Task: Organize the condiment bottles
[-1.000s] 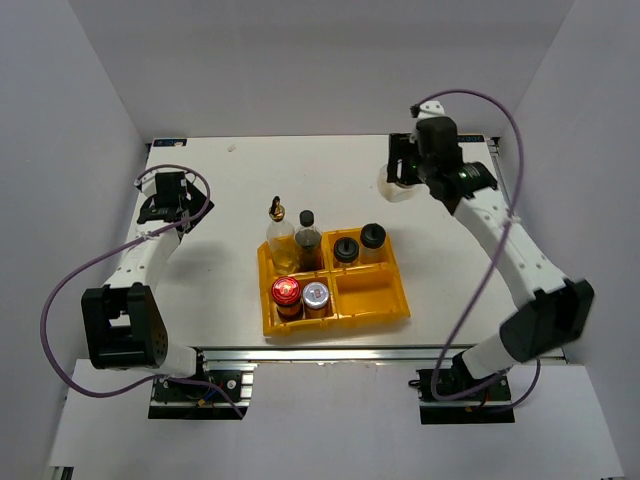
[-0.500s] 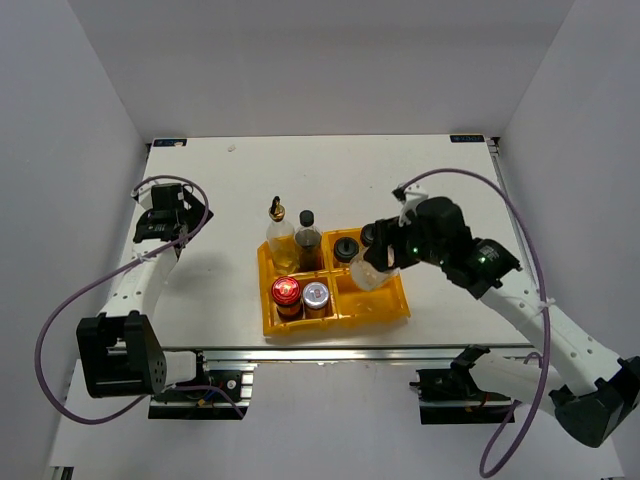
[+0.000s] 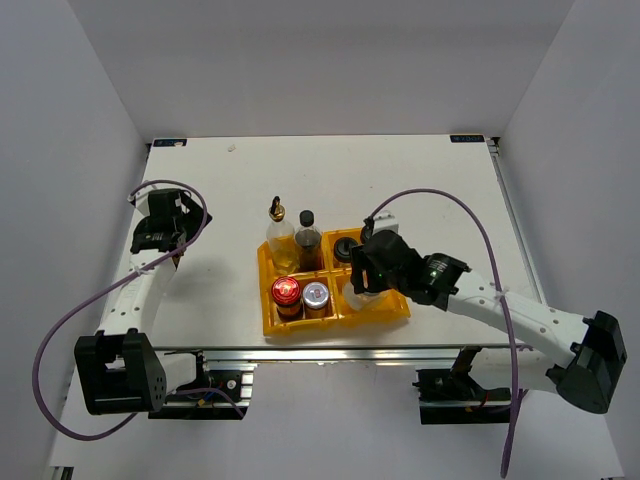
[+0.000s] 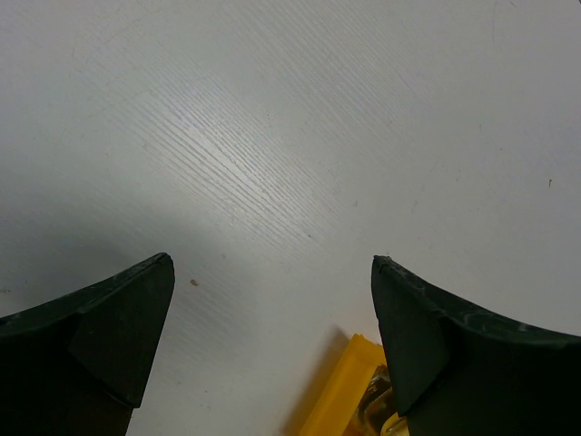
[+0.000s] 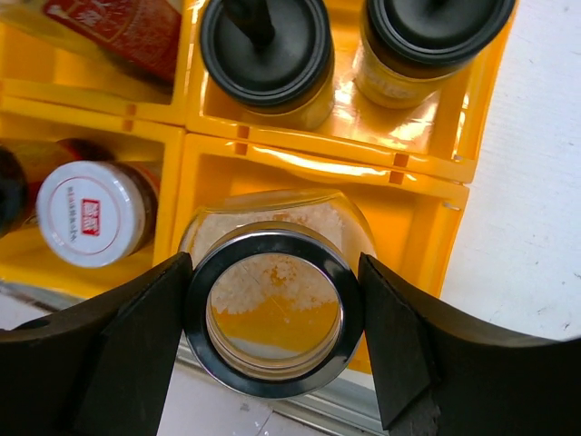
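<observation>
My right gripper (image 5: 274,313) is shut on the wide clear jar (image 5: 272,313) by its steel rim. It holds the jar in the near right compartment of the yellow tray (image 3: 340,317); I cannot tell whether the jar rests on the floor. In the top view the jar (image 3: 358,296) shows under the right gripper (image 3: 366,282). Two black-lidded shakers (image 5: 265,45) (image 5: 436,27) stand in the far right compartment. The gold-topped bottle (image 3: 277,235) and the dark bottle (image 3: 306,236) stand far left. The red-lidded (image 3: 286,292) and silver-lidded (image 3: 316,294) jars stand near left. My left gripper (image 3: 160,226) is open and empty.
The left wrist view shows bare white table and a corner of the tray (image 4: 340,395) between the open left gripper (image 4: 272,309). The table's aluminium front rail (image 3: 330,352) runs just beyond the tray's near wall. The right arm reaches across from the near right.
The right arm has carried the wide jar from the far right of the table down to the tray's near right compartment. The left arm has shifted slightly toward the near side.
</observation>
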Action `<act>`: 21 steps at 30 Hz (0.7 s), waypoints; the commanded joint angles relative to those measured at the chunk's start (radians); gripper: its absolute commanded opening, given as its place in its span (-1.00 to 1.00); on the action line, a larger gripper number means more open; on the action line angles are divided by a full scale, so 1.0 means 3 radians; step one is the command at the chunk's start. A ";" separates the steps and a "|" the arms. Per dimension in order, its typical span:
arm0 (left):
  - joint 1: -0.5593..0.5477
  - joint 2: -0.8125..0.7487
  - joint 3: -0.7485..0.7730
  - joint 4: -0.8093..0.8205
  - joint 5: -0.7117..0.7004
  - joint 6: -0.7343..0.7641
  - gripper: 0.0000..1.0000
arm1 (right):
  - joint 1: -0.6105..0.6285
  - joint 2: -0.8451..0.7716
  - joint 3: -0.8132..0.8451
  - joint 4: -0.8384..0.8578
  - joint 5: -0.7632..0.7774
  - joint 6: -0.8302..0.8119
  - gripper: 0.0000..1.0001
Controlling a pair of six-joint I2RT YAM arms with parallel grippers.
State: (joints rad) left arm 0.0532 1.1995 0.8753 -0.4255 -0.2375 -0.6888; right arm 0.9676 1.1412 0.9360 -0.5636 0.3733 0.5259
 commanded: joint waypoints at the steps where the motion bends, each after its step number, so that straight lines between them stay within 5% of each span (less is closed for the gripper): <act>1: 0.0017 -0.0072 -0.0013 0.0038 0.0020 0.0000 0.96 | 0.0073 0.0041 -0.0031 0.0309 0.0407 0.0175 -1.00; 8: 0.0017 -0.0051 -0.0034 0.0038 0.0009 -0.0005 0.96 | 0.0083 0.0159 -0.0210 0.0513 0.0556 0.0211 -0.90; 12: 0.0022 -0.0056 -0.0044 0.0038 0.0004 -0.0010 0.96 | 0.0078 0.0251 -0.0292 0.0631 0.0530 0.0221 -0.38; 18: 0.0017 -0.0071 -0.0034 0.0007 -0.0006 -0.0031 0.96 | 0.0083 0.0292 -0.0292 0.0636 0.0463 0.0262 0.76; 21: 0.0017 -0.0082 -0.0003 -0.0034 -0.0032 -0.0046 0.96 | 0.0083 0.0205 -0.0262 0.0580 0.0484 0.0277 0.79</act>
State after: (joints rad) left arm 0.0532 1.1999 0.8700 -0.4271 -0.2386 -0.6949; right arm 0.9886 1.2400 0.8356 -0.4301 0.4889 0.5861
